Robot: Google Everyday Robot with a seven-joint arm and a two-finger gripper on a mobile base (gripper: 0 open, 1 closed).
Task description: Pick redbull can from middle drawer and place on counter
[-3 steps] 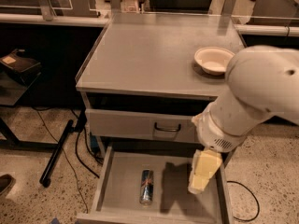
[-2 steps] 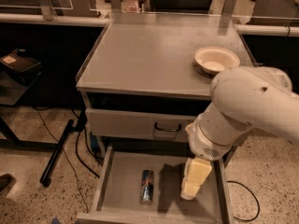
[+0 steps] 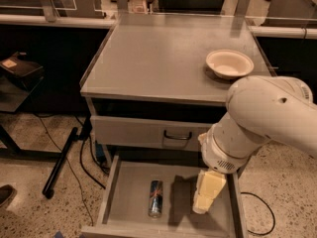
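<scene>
I'm on the reach: my hand (image 3: 202,207) hangs in the open middle drawer (image 3: 126,197) beside the redbull can (image 3: 156,198) lying on its floor, holding nothing; how open, I cannot tell. Next it must centre over the can.

we see the can (image 3: 156,198) lying flat on the floor of the open drawer (image 3: 128,195), below the counter (image 3: 153,53); our gripper (image 3: 200,208) hangs just beside it.

Dim; hand (image 3: 200,207) over drawer (image 3: 130,195), shadow beside
</scene>
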